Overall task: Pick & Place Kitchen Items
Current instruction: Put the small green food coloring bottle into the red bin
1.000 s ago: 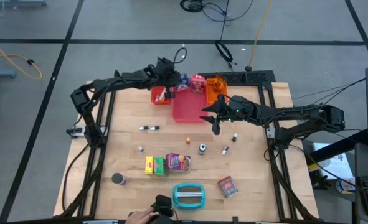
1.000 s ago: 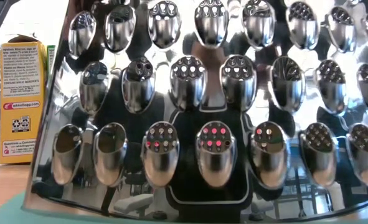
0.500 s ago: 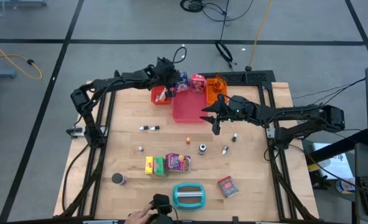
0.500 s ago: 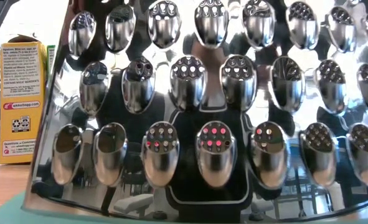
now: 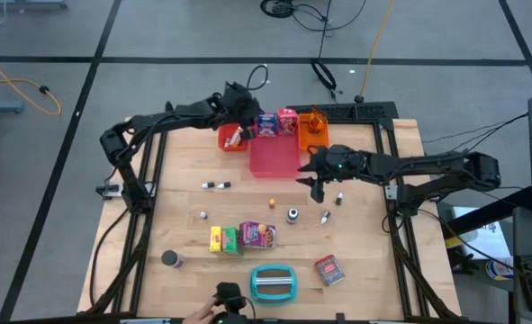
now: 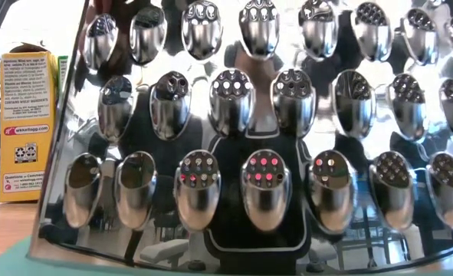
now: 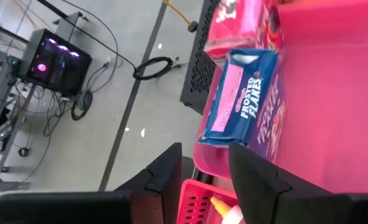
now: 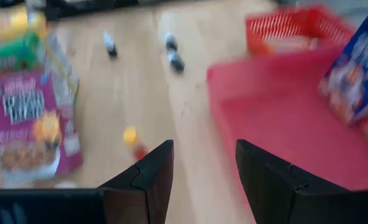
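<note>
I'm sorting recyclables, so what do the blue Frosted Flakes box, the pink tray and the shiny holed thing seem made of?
Blue Frosted Flakes box: likely printed cardboard, with flat panels and folded edges. Pink tray: apparently moulded plastic, smooth with a faint sheen. Holed panel: polished metal, probably steel, mirroring the room.

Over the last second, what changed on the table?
The left tool opened and let go of the blue-white box, which now lies in the pink tray at its far edge. The right tool swung toward the table's near side. The other loose items on the table stayed put.
</note>
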Controlling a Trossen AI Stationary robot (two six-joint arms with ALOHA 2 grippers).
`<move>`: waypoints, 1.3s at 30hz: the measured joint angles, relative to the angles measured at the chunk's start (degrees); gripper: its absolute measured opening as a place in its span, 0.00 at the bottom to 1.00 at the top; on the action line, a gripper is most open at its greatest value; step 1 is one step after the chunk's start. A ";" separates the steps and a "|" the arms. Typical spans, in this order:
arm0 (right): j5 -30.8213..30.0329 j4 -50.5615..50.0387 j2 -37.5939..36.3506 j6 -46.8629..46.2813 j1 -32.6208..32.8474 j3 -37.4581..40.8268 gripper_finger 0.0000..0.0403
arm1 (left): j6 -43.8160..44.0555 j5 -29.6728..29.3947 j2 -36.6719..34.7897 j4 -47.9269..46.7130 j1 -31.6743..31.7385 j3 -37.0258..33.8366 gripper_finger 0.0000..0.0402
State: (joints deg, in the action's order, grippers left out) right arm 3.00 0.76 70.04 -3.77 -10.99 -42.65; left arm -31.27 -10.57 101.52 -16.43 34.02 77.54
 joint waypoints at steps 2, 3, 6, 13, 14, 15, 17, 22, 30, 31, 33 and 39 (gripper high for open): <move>-0.29 -2.50 -0.59 -1.64 0.85 0.00 0.41 | 1.15 0.00 -1.06 -0.25 0.00 0.00 0.33; -0.78 -4.19 -1.15 -2.50 1.27 -0.02 0.41 | 2.00 0.01 -1.72 -0.45 0.00 0.00 0.33; -3.79 -10.03 -2.61 -5.30 2.67 -0.02 0.41 | 5.51 0.02 -4.09 -1.45 -0.16 0.00 0.33; -9.49 -25.72 -6.34 -15.80 6.59 0.02 0.41 | 13.13 0.10 -9.60 -8.24 -1.93 0.00 0.33; -10.25 -27.31 -6.70 -17.46 7.35 0.02 0.41 | 14.22 0.11 -10.26 -9.70 -2.22 0.00 0.33; -10.84 -29.33 -6.95 -19.06 8.15 0.02 0.41 | 15.10 0.13 -10.79 -11.14 -2.67 -0.02 0.33; -12.25 -32.87 -7.09 -22.76 9.60 0.02 0.41 | 16.59 0.12 -11.43 -12.78 -3.67 0.00 0.33; -13.46 -39.62 -7.03 -32.43 12.70 0.02 0.41 | 18.46 0.07 -11.68 -17.58 -6.11 -0.02 0.33; -13.83 -45.47 -7.03 -50.77 14.10 1.93 0.41 | 17.85 0.03 -11.68 -17.42 -9.21 -0.17 0.33; -13.89 -45.15 -7.01 -52.17 14.10 2.76 0.41 | 17.84 0.03 -11.68 -17.27 -9.44 -0.17 0.33; -13.74 -43.22 -7.03 -54.49 14.10 4.84 0.41 | 17.79 0.02 -11.68 -16.86 -9.64 -0.17 0.33; -13.47 -41.26 -6.97 -60.71 14.10 9.35 0.41 | 16.92 0.00 -11.68 -16.80 -9.70 -0.19 0.33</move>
State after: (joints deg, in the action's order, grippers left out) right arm -10.48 -40.50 63.07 -64.48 3.11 -33.31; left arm -14.35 -10.57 89.84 -33.23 24.32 77.34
